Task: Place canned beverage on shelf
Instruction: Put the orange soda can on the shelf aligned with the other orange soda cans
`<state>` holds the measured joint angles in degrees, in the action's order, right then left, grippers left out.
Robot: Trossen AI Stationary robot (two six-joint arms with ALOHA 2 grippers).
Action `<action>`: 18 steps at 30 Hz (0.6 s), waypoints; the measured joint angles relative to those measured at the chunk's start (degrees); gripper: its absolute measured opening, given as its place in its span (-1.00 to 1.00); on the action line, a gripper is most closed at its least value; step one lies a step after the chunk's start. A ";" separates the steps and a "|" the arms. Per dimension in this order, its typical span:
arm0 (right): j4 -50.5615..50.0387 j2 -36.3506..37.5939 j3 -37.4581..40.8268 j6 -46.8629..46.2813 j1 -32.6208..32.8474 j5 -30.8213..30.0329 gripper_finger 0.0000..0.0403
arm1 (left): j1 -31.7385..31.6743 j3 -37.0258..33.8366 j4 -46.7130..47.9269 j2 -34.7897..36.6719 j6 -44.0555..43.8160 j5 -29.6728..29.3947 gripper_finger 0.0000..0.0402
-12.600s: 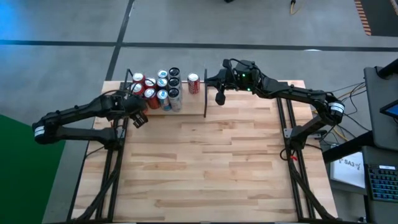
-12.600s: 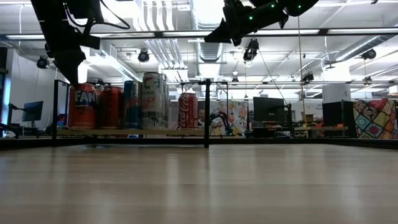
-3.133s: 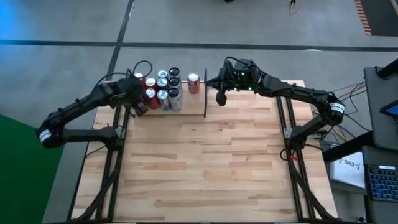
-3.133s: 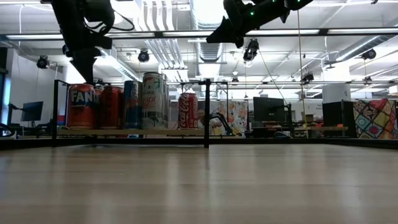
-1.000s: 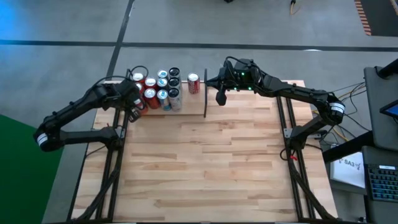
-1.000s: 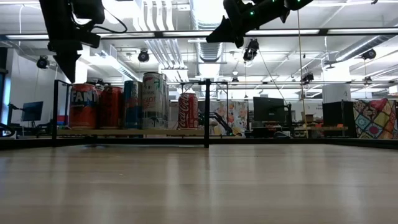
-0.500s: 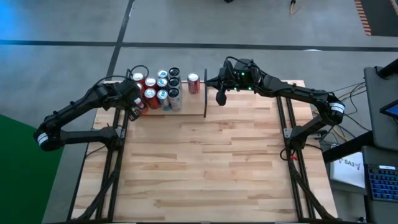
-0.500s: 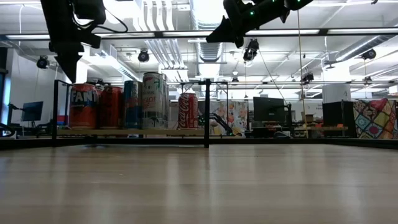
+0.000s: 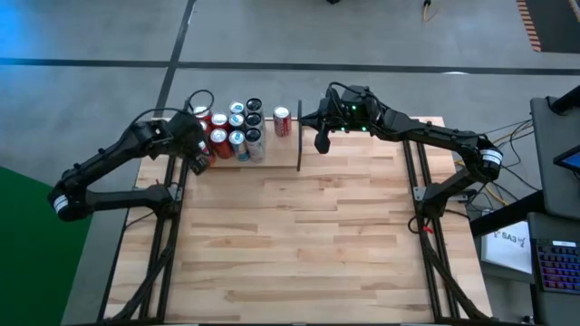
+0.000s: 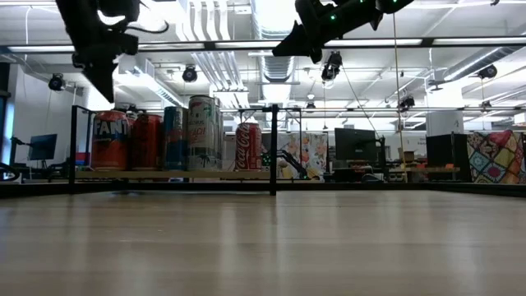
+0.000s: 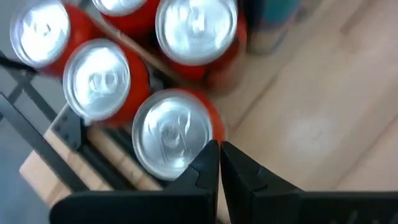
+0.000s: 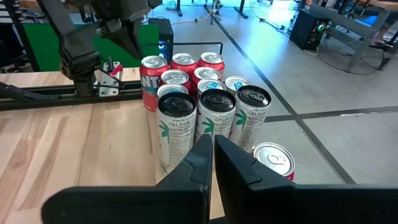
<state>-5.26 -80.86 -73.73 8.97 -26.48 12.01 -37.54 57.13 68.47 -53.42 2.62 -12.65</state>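
Hovering above the can (image 9: 231,129) at the shelf's (image 9: 281,195) front left corner, about eleven o'clock on the table, the left gripper (image 9: 198,163) has its fingers pressed together, holding nothing. The right gripper (image 9: 320,140), also closed and empty, hangs near twelve o'clock, just right of the divider rod (image 9: 299,136). A lone red can (image 9: 282,120) stands beside that rod.
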 joint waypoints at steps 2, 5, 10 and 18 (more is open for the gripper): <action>-0.02 0.00 0.00 0.00 0.01 0.00 -0.95 | -0.01 0.25 -2.50 -0.01 -0.25 0.16 -1.00; -0.02 0.00 0.00 0.00 0.01 0.00 -0.95 | -0.08 0.32 -4.64 -0.44 -0.15 -0.52 -1.00; -0.02 0.00 0.00 0.00 0.00 0.00 -0.95 | -0.09 0.32 -5.49 -2.42 0.42 -3.36 -1.00; -0.02 0.00 0.00 0.00 0.01 0.00 -0.95 | -0.02 0.29 -2.14 -3.26 7.11 2.67 -1.00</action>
<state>-5.28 -80.86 -73.73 8.97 -26.48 12.01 -37.56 57.43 66.33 -56.69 9.72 -9.98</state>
